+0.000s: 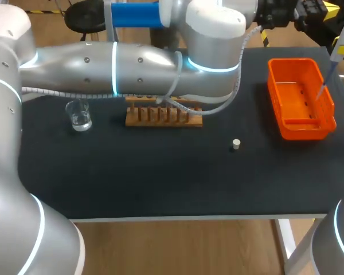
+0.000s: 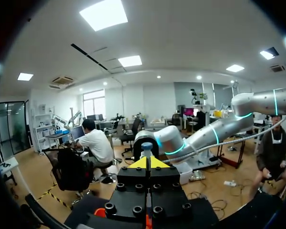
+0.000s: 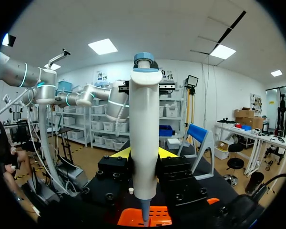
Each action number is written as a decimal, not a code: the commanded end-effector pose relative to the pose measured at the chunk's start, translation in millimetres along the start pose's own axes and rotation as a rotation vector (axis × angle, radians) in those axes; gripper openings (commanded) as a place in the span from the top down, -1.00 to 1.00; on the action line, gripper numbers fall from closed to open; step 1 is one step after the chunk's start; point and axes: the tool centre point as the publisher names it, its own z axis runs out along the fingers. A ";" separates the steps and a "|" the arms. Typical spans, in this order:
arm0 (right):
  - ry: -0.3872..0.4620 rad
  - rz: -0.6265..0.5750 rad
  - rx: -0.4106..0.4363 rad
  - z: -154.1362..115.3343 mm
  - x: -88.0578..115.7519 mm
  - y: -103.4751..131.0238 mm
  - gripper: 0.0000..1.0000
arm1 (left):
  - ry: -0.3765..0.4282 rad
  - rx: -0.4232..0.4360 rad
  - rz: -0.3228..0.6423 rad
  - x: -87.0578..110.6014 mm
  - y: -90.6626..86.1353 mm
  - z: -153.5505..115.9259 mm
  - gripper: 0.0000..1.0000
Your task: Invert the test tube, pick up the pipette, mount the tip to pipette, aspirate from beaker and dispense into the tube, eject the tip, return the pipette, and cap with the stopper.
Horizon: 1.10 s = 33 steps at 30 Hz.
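Note:
My right gripper (image 3: 144, 155) is shut on a white pipette (image 3: 144, 133) with a blue top, held upright. Its thin lower end (image 1: 327, 80) hangs over the orange tray (image 1: 301, 123). My left arm stretches from the left across the back of the table, and its gripper (image 2: 148, 163) is shut and empty. The pipette's blue-and-white top (image 2: 147, 149) shows just beyond those shut tips. The wooden rack (image 1: 163, 117) stands mid-table, partly hidden by the left arm and its cable. A glass beaker (image 1: 79, 116) with liquid stands left of the rack. The small white stopper (image 1: 236, 144) lies right of the rack.
The orange tray (image 3: 148, 217) sits at the table's right edge, directly under the pipette. The left arm's forearm (image 1: 132, 69) and a looping cable (image 1: 218, 106) hang low over the rack. The dark mat (image 1: 160, 177) covers the front of the table.

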 end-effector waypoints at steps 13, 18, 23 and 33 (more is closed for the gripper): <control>0.004 0.000 0.001 -1.6 -0.8 0.3 1.00 | 0.015 0.122 0.001 0.7 4.3 29.5 1.00; 0.004 0.000 0.001 -1.6 -0.8 0.3 1.00 | 0.023 0.118 -0.003 0.5 5.4 33.4 1.00; 0.004 0.000 0.001 -1.6 -0.8 0.3 1.00 | 0.026 0.116 -0.008 0.2 6.8 35.6 1.00; 0.004 0.000 0.001 -1.6 -0.8 0.3 1.00 | 0.035 0.104 -0.015 0.8 7.7 40.3 1.00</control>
